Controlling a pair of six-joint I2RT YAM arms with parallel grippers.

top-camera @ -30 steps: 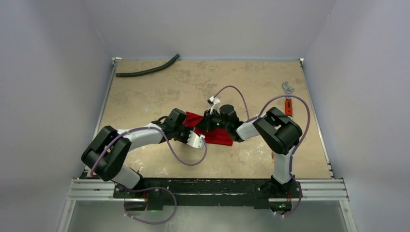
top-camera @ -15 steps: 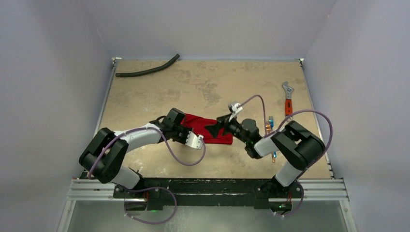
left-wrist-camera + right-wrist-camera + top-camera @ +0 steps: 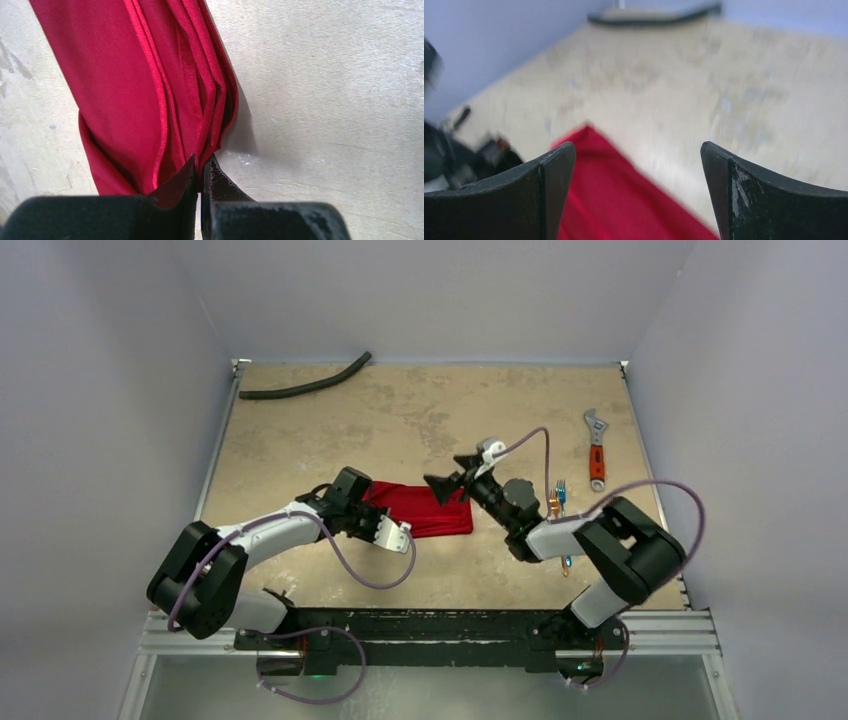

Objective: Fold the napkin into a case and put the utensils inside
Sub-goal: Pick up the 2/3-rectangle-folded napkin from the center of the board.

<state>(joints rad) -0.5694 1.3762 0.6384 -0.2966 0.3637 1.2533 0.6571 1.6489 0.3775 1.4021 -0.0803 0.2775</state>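
The napkin (image 3: 425, 512) is seen folded into a narrow red band, laid flat on the worktop (image 3: 400, 420) between the arms. Its layered left end is pinched by the clenched left claw (image 3: 201, 169). The right claw (image 3: 636, 146) is held spread wide above the other end, with nothing grasped. The utensils (image 3: 561, 492) are partly hidden beside the right arm. The cloth is judged light, limp and slightly slick, so its folds could be slid apart. It is best taken at the stacked hems.

Top view looks down; both close wrist views share the napkin (image 3: 430, 518).
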